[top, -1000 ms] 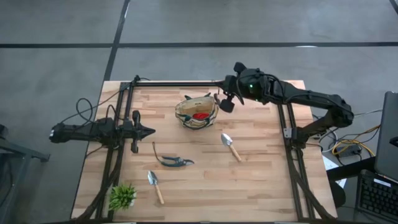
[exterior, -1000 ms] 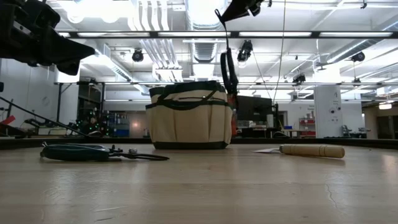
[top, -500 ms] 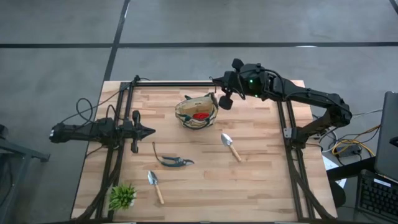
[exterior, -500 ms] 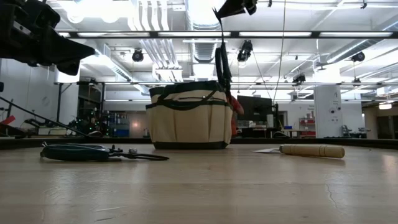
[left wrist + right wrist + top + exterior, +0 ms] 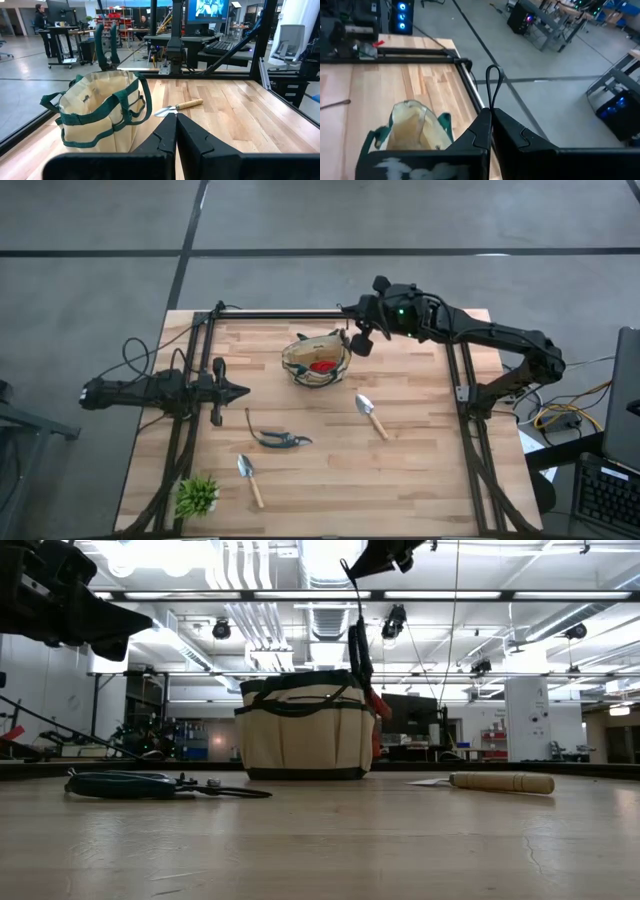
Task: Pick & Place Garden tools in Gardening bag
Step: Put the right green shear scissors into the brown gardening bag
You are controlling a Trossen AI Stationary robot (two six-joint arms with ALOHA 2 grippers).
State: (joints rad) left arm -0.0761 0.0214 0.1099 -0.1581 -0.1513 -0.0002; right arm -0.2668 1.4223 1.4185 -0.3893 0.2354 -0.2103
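The tan gardening bag (image 5: pixel 300 352) with green trim stands upright at the table's far middle, with a red item (image 5: pixel 322 366) inside. My right gripper (image 5: pixel 358 340) is high over the bag's right rim (image 5: pixel 362 680), shut on dark-handled pruning shears (image 5: pixel 358 648) that hang below it. My left gripper (image 5: pixel 240 391) hovers shut and empty at the table's left. A second pair of shears (image 5: pixel 280 438) and two wooden-handled trowels (image 5: pixel 372 416) (image 5: pixel 250 478) lie flat on the table. My right gripper pinches the thin black loop (image 5: pixel 492 82) at the shears' upper end between its two fingers; the loop sticks out past the fingertips. The shears hang straight down, handles (image 5: pixel 106 44) together, lifted clear of the table. Their lower end is at the bag's right rim.
A spiky green plant (image 5: pixel 197 495) stands at the near left corner. Black frame rails (image 5: pixel 280 313) run along the far, left and right sides of the table. Bare wood lies between the bag and the near edge.
My right gripper has gone a little toward the table's left and far edge, carrying the hanging shears from beside the bag's right side to over its right rim. The shears have swung slightly.
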